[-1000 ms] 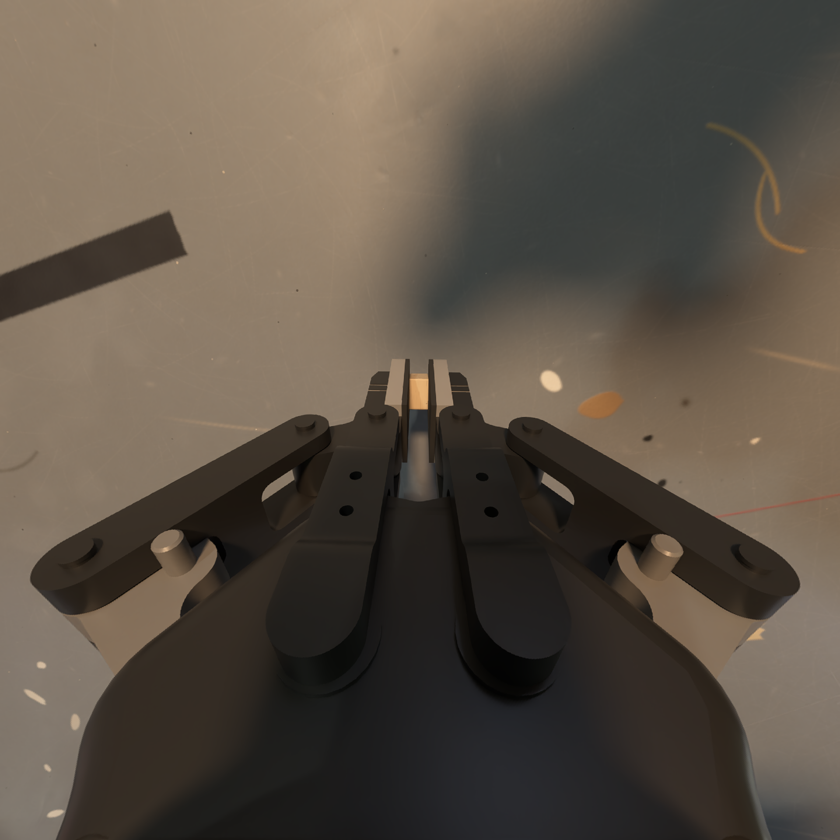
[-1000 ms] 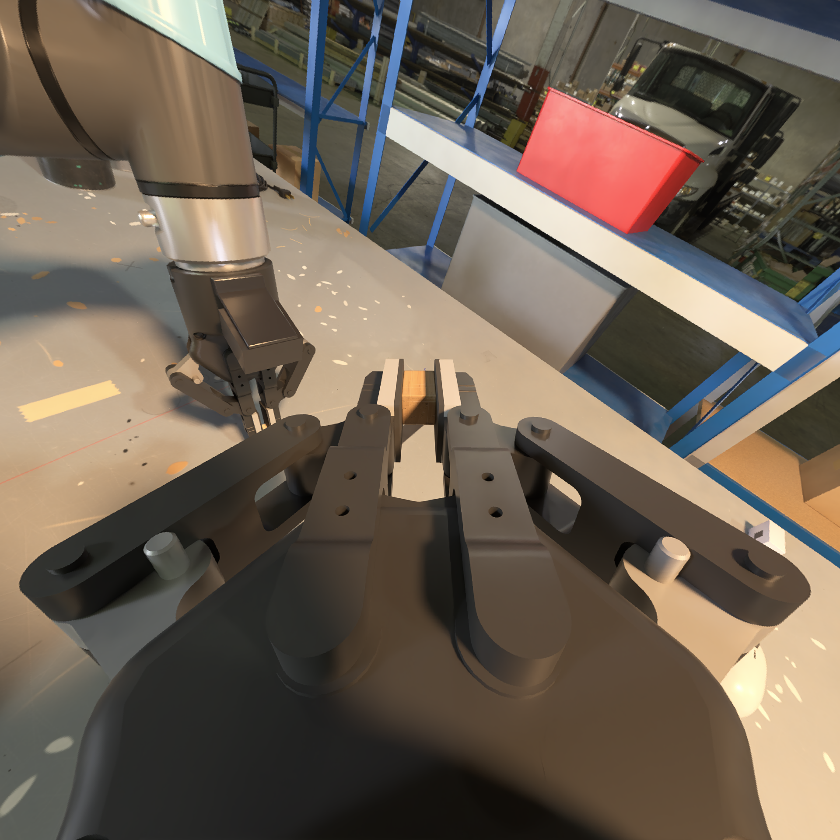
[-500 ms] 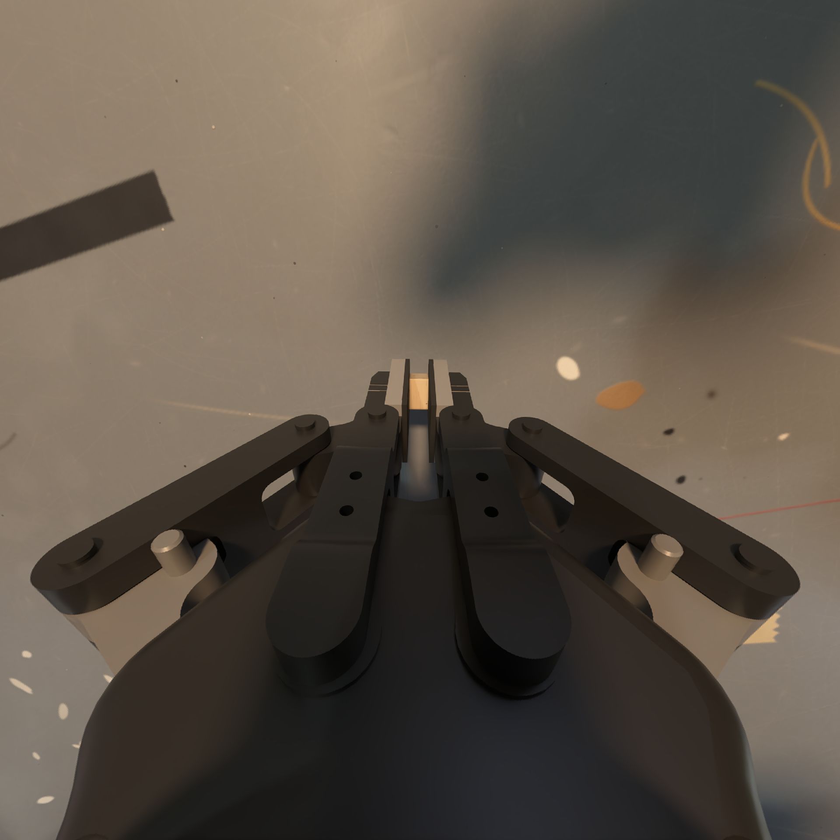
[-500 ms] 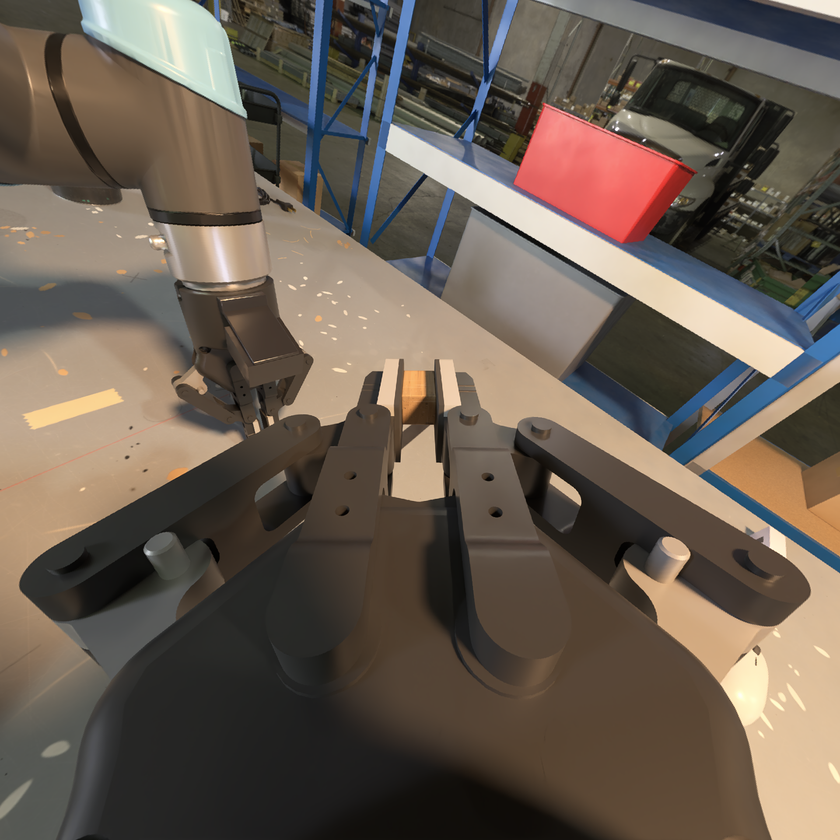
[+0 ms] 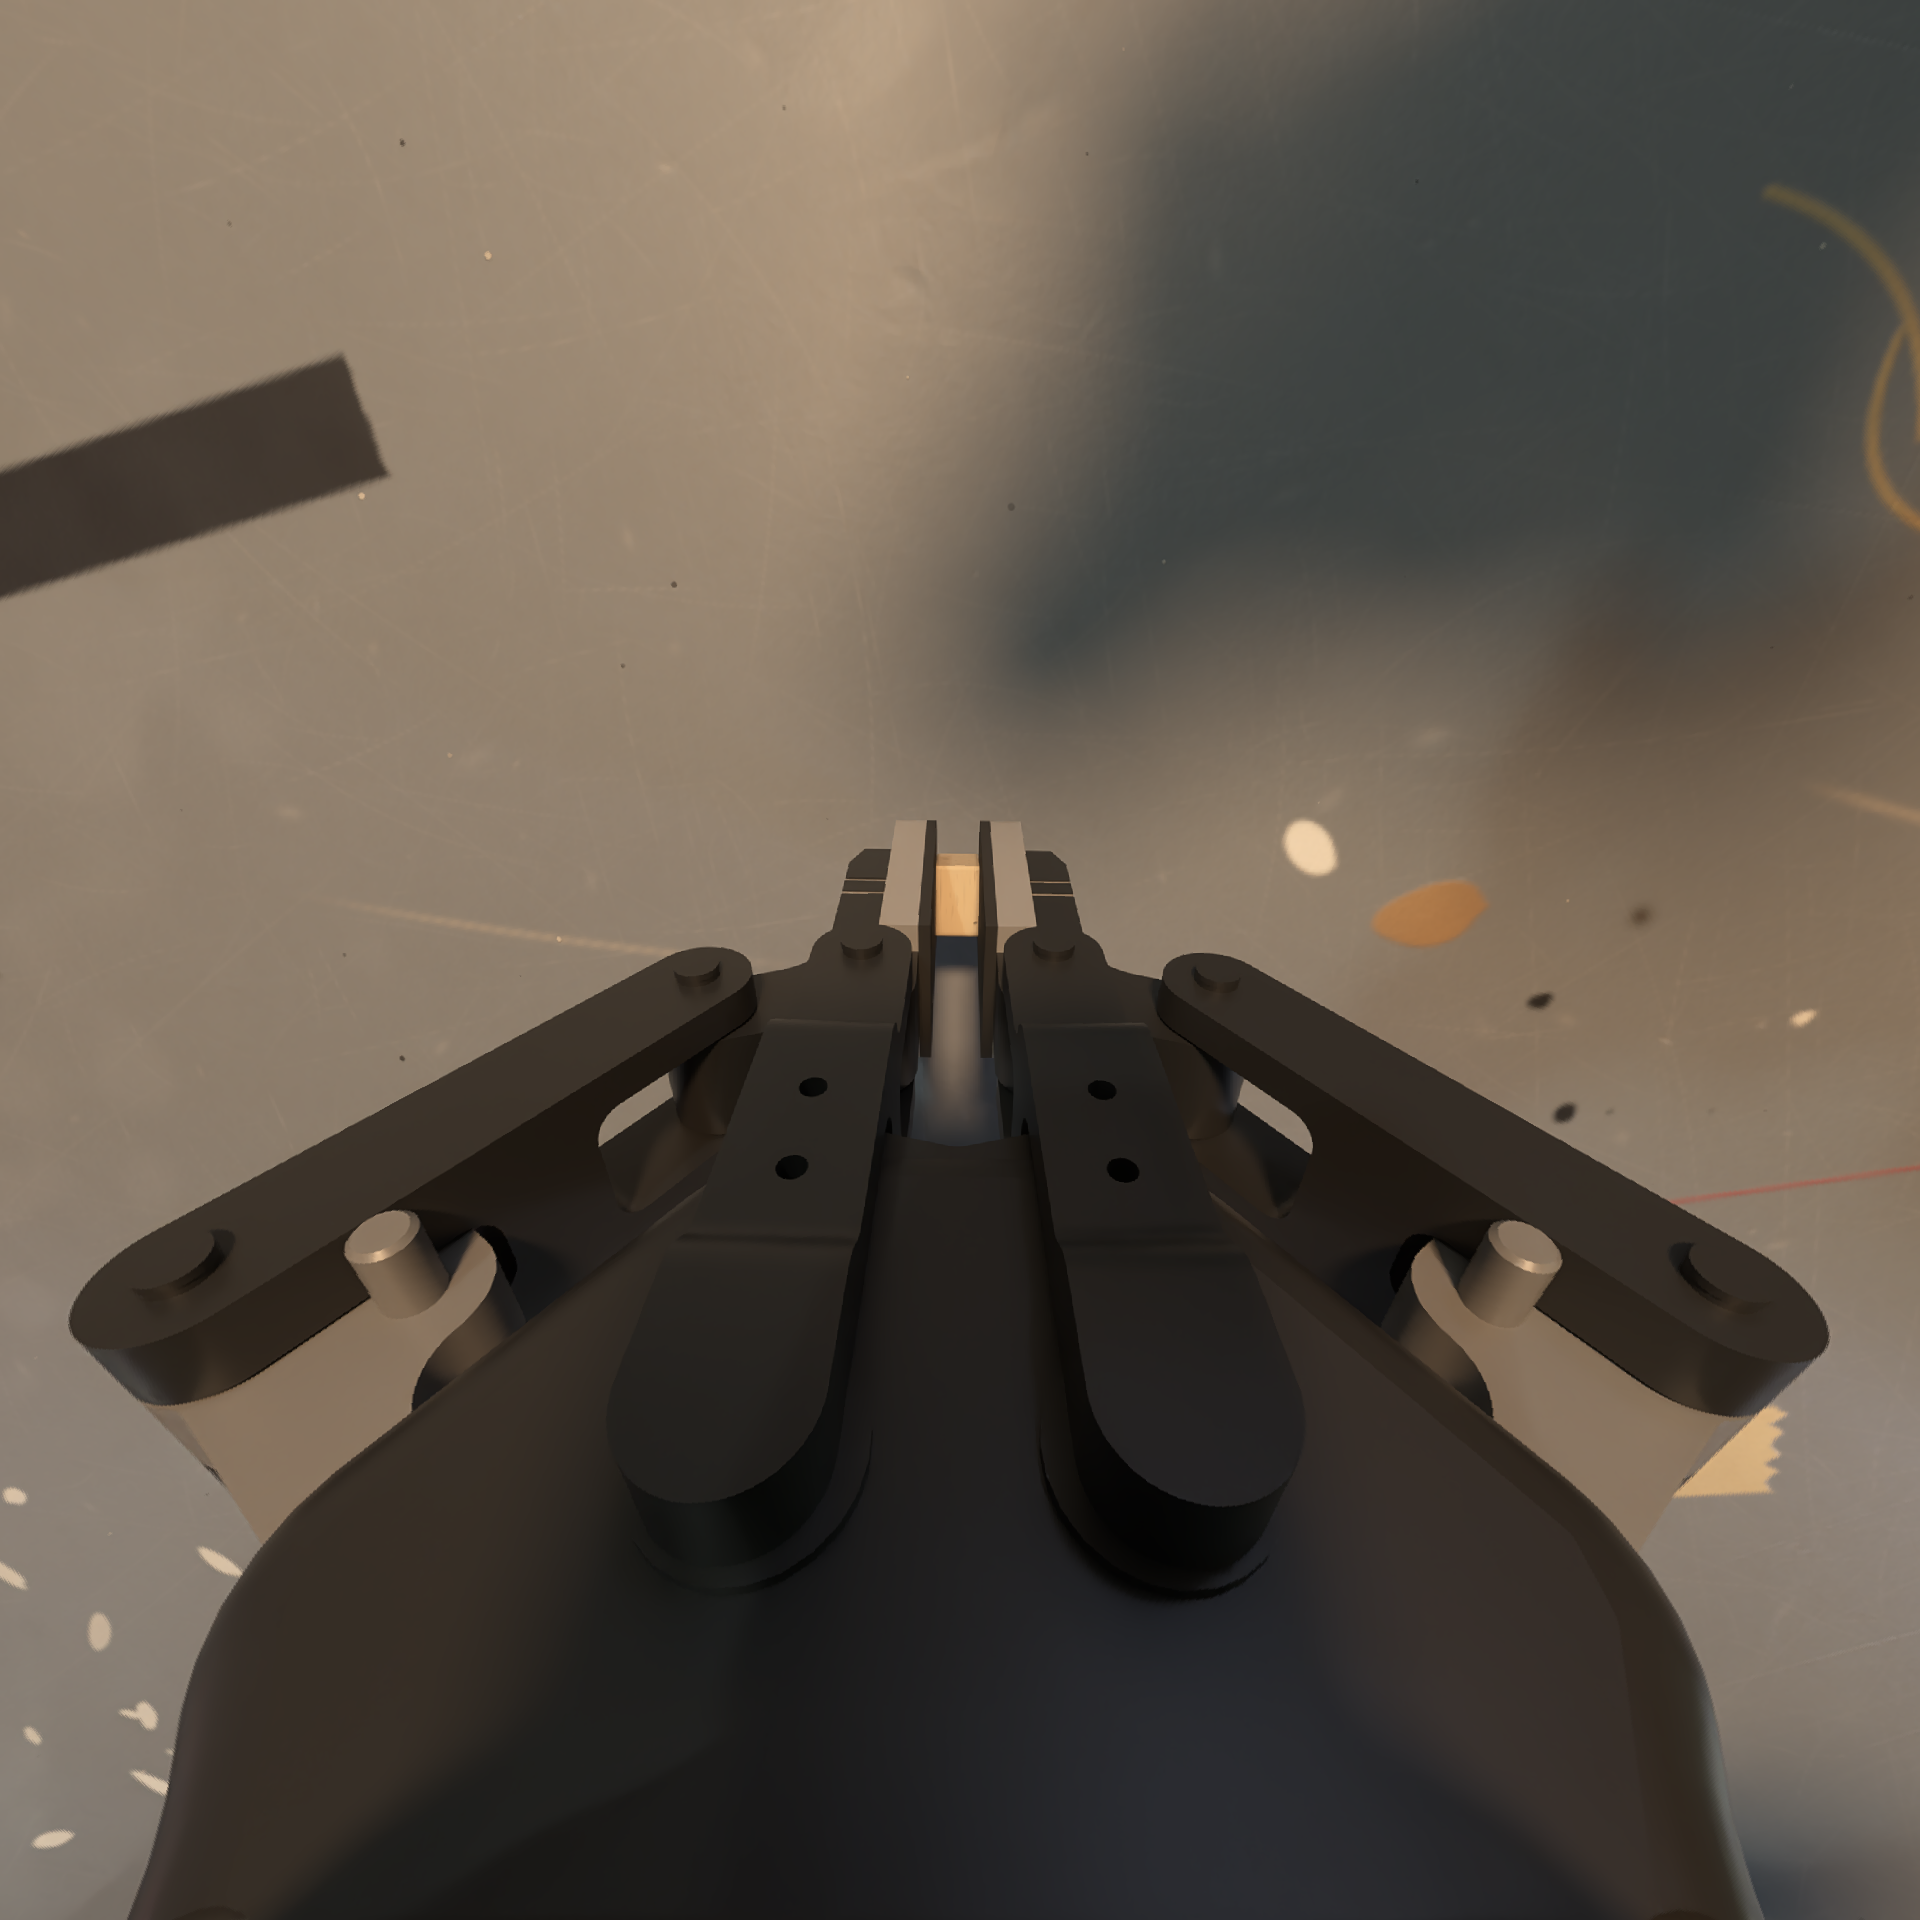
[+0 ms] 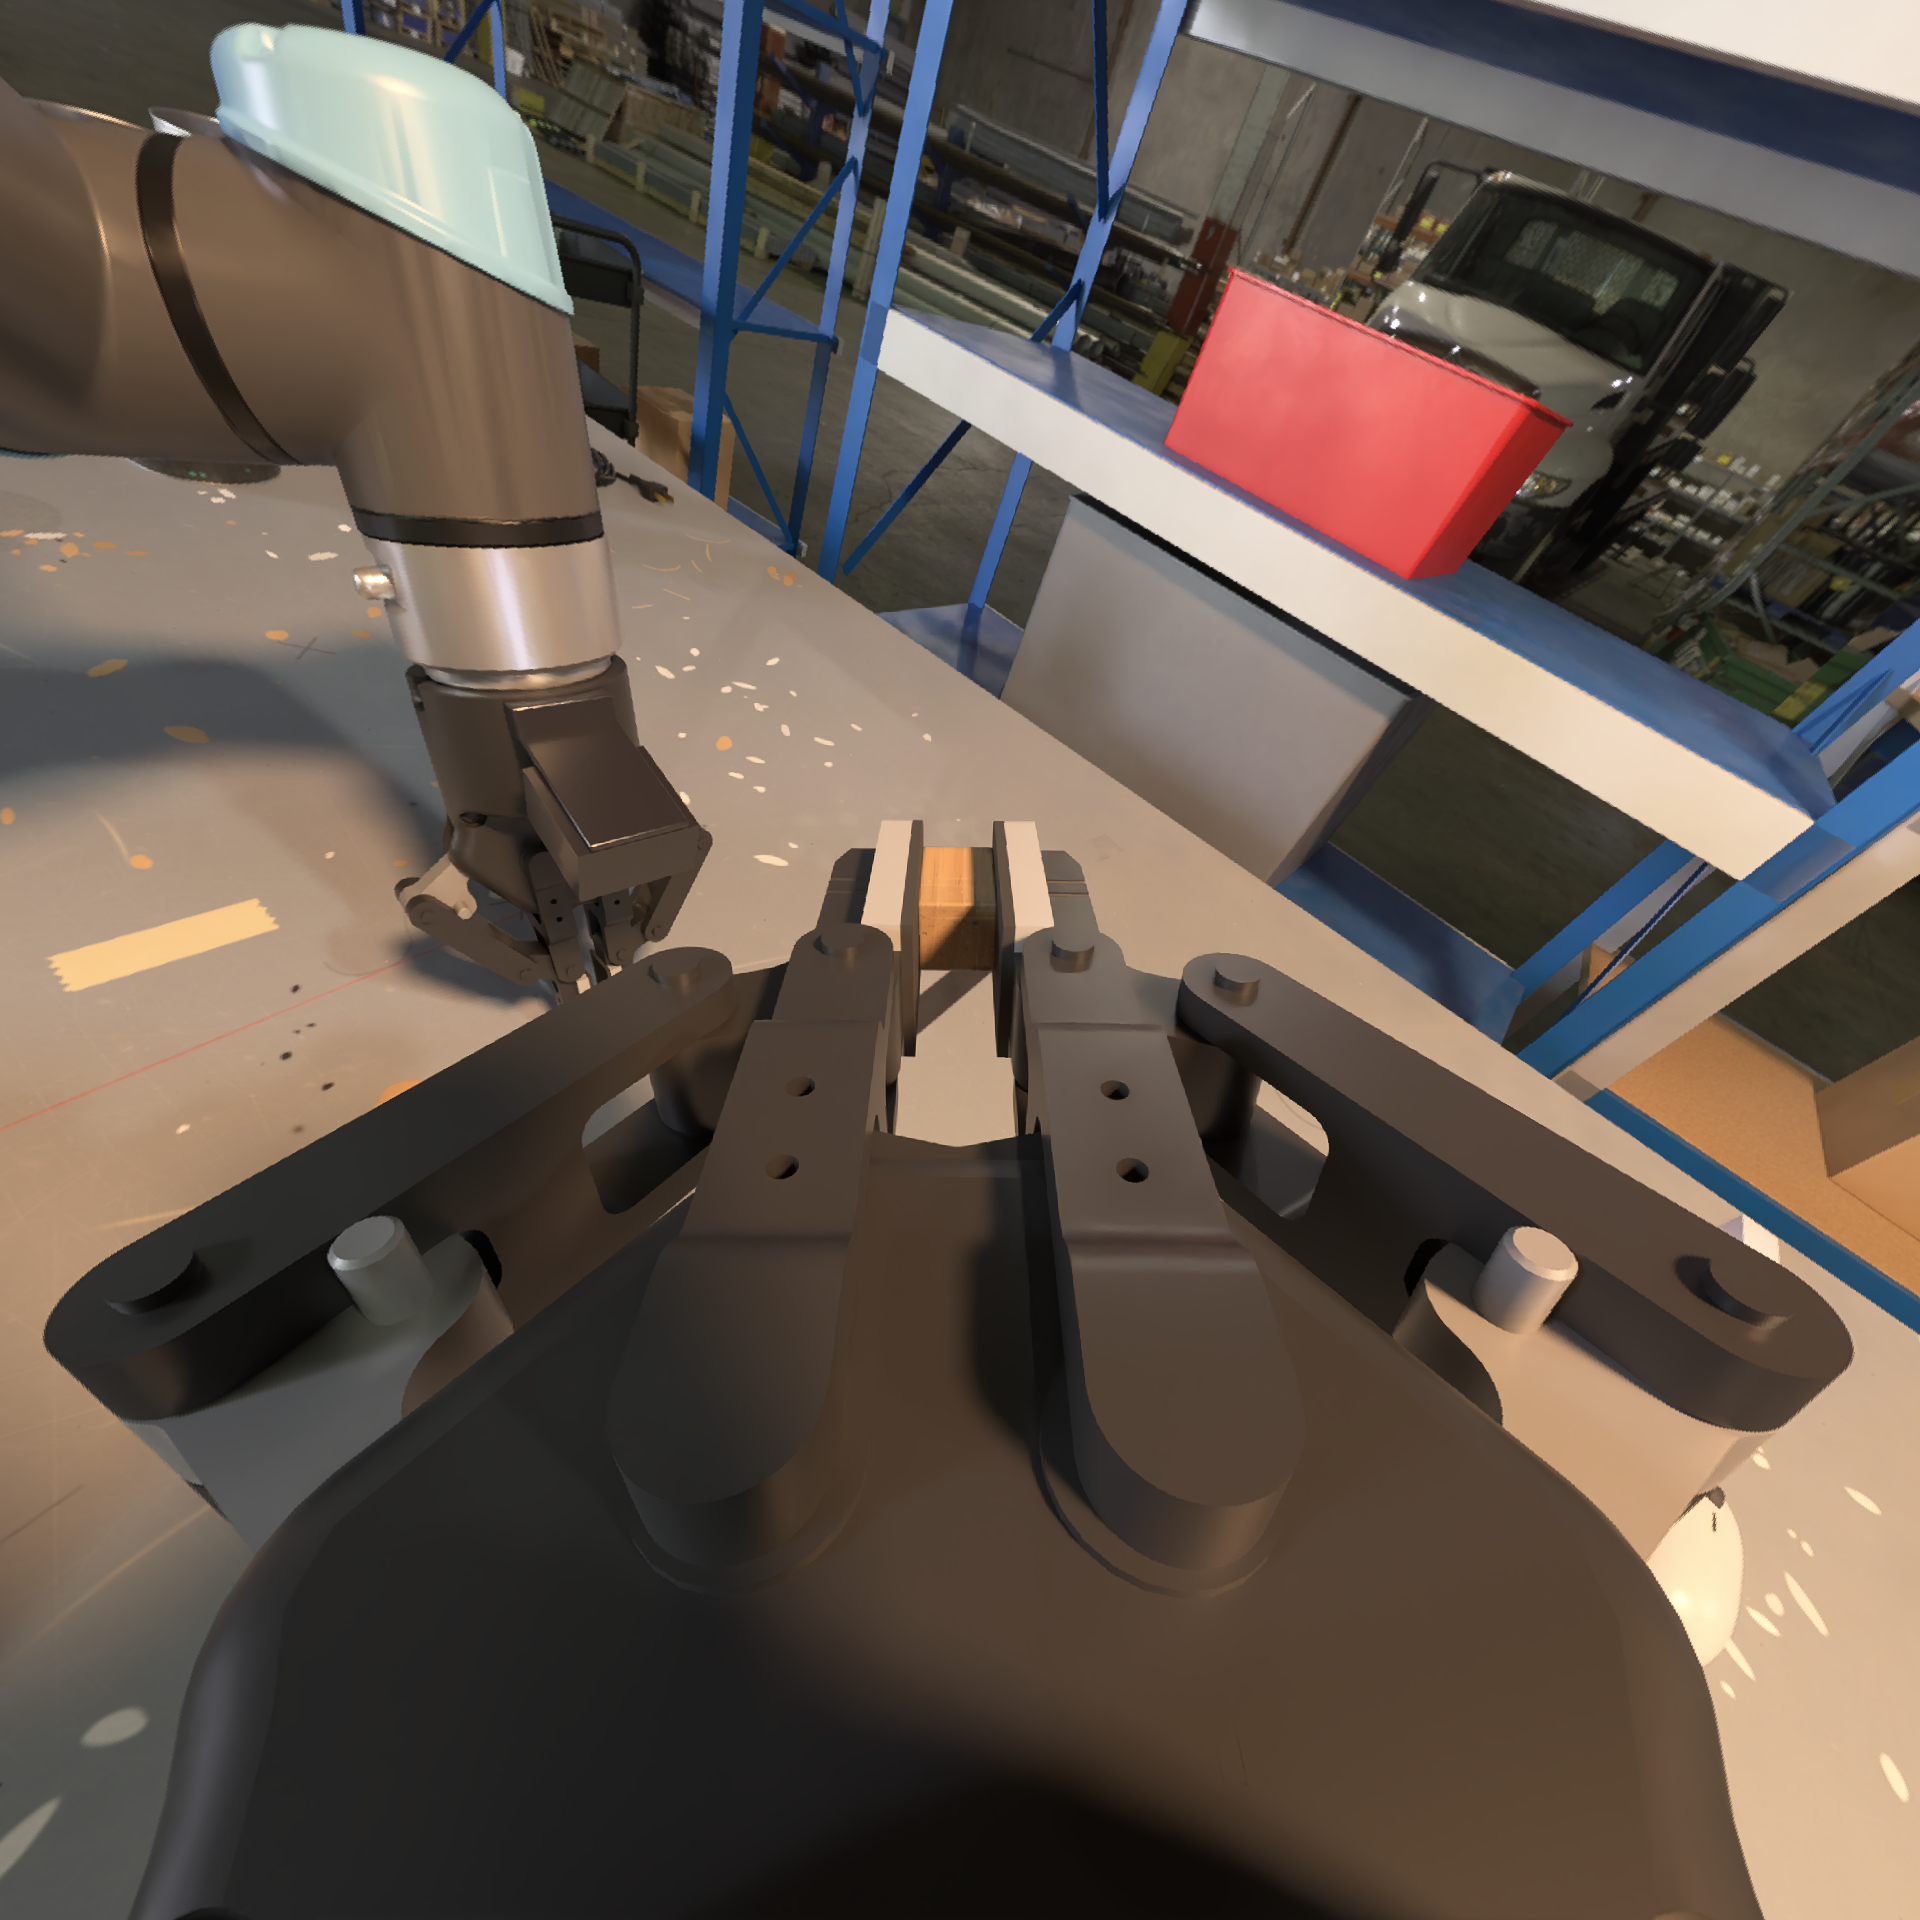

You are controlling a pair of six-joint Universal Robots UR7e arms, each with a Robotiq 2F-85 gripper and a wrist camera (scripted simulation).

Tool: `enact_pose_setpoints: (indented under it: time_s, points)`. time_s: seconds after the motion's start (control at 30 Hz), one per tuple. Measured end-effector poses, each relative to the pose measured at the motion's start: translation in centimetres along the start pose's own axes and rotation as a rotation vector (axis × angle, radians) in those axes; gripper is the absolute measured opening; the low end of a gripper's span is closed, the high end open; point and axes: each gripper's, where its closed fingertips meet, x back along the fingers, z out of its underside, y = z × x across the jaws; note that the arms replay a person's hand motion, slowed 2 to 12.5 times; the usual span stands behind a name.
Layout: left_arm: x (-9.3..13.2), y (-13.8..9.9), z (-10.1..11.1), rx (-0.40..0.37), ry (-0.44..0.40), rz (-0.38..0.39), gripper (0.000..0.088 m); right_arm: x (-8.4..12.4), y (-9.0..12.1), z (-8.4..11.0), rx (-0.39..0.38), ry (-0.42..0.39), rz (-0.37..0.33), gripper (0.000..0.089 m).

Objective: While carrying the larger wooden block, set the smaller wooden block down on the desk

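Note:
My left gripper (image 5: 958, 878) is shut on the smaller wooden block (image 5: 958, 894), a thin pale piece between its pads, and points down at the grey desk (image 5: 623, 675) close below. My right gripper (image 6: 958, 883) is shut on the larger wooden block (image 6: 956, 906), a brown cube held above the desk near its far edge. In the right wrist view the left arm (image 6: 416, 364) reaches down at the left, and its gripper (image 6: 575, 961) is low over the desk, its fingertips hidden behind my right gripper's linkage.
A dark strip of tape (image 5: 177, 473) lies on the desk at the left, and a tan tape piece (image 6: 161, 943) shows in the right wrist view. Paint specks dot the desk. Beyond the desk edge (image 6: 1351, 935) stand blue shelving (image 6: 1455, 623) and a red bin (image 6: 1351, 431).
The left arm has moved lower toward the desk and nearer my right gripper. Desk marks shifted in the left wrist view. Both grips are unchanged.

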Motion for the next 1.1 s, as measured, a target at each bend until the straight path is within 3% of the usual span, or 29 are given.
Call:
enact_pose_setpoints:
  time_s: [0.23,0.3,0.37,0.57,0.7,0.87,0.97,1.1]
  points:
    - [0.0,0.3,-0.1,0.020,-0.026,-0.010,0.0071,0.4,0.0,-0.6,0.001,-0.031,0.003,0.0117]
    - [0.1,0.2,-0.2,0.030,-0.035,-0.007,0.0154,0.5,0.0,-0.7,0.002,-0.036,0.004,0.0117]
    - [0.2,0.2,-0.3,0.039,-0.044,-0.004,0.0179,0.7,0.0,-0.8,0.002,-0.040,0.008,0.0117]
    - [2.3,0.6,-0.9,0.058,-0.107,-0.030,0.0184,1.0,-0.2,-0.8,-0.003,-0.047,0.012,0.0117]
    - [5.8,1.3,-1.5,0.091,-0.191,-0.065,0.0175,1.2,-0.3,-0.8,-0.009,-0.053,0.009,0.0117]
    - [12.0,2.3,-0.9,0.134,-0.264,-0.127,0.0168,1.3,-0.4,-0.8,-0.016,-0.059,0.006,0.0117]
    - [15.8,3.1,0.8,0.150,-0.261,-0.189,0.0171,1.3,-0.4,-0.8,-0.018,-0.060,0.006,0.0117]
    - [20.0,4.0,4.8,0.180,-0.195,-0.270,0.0185,1.2,-0.3,-0.8,-0.021,-0.062,0.000,0.0117]
